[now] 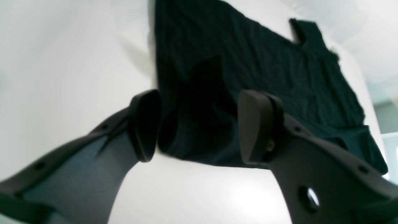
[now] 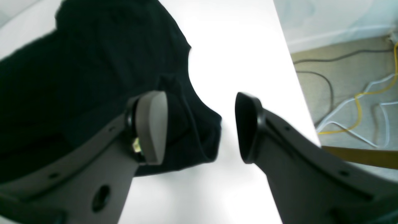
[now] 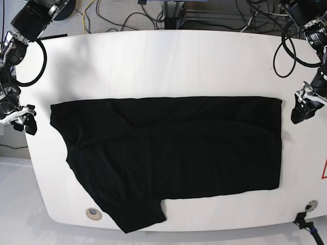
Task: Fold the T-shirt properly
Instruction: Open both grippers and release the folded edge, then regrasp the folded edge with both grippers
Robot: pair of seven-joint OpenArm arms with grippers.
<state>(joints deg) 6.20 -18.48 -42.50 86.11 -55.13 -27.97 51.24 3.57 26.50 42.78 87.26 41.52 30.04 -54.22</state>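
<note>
The black T-shirt (image 3: 173, 153) lies spread flat across the white table (image 3: 168, 61), with one sleeve (image 3: 135, 214) pointing to the front edge; no print shows. My left gripper (image 3: 300, 112) hovers open just off the shirt's right edge. In the left wrist view, the gripper (image 1: 199, 127) has the shirt's corner (image 1: 199, 146) lying on the table below its gap, and nothing is held. My right gripper (image 3: 24, 122) is open by the shirt's left edge. In the right wrist view, that gripper (image 2: 200, 127) shows a fold of the shirt (image 2: 199, 137) beneath its left finger (image 2: 152, 127).
Round holes sit in the table near the front at left (image 3: 92, 213) and right (image 3: 308, 205). Cables lie on the floor behind the table (image 3: 122, 15) and beside it (image 2: 357, 102). The table's edge (image 2: 298, 87) runs close to my right gripper.
</note>
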